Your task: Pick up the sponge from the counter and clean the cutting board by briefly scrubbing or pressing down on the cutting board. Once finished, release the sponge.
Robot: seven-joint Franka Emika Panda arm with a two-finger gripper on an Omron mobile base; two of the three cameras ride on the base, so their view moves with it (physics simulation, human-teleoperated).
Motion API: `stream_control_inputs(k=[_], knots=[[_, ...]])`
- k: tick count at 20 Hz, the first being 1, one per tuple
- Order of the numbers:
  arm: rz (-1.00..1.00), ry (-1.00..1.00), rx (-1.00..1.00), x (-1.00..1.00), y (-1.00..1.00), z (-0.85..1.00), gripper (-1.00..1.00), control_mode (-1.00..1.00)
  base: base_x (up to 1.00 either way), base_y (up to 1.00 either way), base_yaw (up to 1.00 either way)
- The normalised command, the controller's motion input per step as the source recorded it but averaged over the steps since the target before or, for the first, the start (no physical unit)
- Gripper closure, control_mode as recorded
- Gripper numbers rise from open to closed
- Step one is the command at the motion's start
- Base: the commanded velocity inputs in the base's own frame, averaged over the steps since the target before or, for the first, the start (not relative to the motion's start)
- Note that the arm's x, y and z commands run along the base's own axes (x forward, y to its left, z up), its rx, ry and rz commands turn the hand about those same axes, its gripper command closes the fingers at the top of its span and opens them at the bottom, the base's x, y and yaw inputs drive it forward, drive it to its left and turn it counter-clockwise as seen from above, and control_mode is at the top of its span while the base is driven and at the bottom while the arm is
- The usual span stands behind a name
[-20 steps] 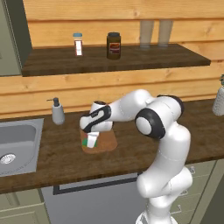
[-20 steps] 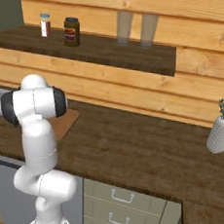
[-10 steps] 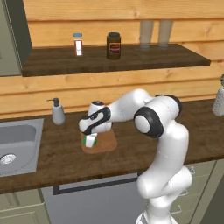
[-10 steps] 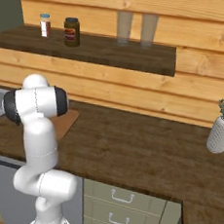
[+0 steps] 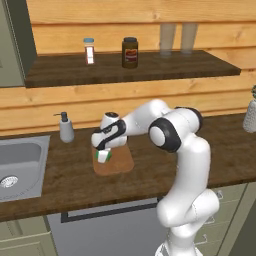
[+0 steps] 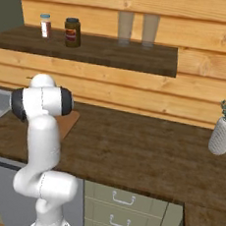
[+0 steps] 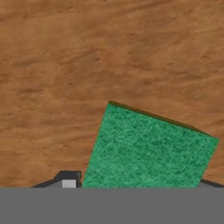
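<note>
The arm reaches forward and to the left from its base, with the gripper [image 5: 103, 153] pointed down over the cutting board [image 5: 119, 163]. The cutting board lies flat on the counter [image 5: 65, 182], between the sink [image 5: 20, 162] and the arm's base, and its right edge [image 6: 67, 122] shows beside the arm's shoulder in the right base view. The sponge [image 5: 103, 156] sits at the left part of the cutting board, directly under the gripper, green side up with a brown lower layer visible at its edge. In the hand view the green top of the sponge [image 7: 151, 151] lies skewed against the wood grain of the board [image 7: 65, 78], between the two dark fingertips [image 7: 65, 179] at the lower edge. Whether the jaws press the sponge or stand slightly apart from it cannot be determined. A soap dispenser [image 5: 65, 128] stands on the counter to the right of the sink. Two jars [image 5: 130, 52] stand on the shelf [image 5: 150, 67] above, and a vase with flowers [image 6: 224, 131] stands at the far right of the counter.
</note>
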Motion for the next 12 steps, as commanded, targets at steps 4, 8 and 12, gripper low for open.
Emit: stream_control_inputs(k=[4,8,12], knots=[[-0.1,-0.03,0.0,0.91,-0.22,-0.51,1.0,-1.0,0.0,0.0,0.0],[-0.1,0.0,0.0,1.0,-0.26,-0.47,1.0,-1.0,0.0,0.0,0.0],[-0.1,-0.06,0.0,0.94,-0.26,-0.55,1.0,-1.0,0.0,0.0,0.0]])
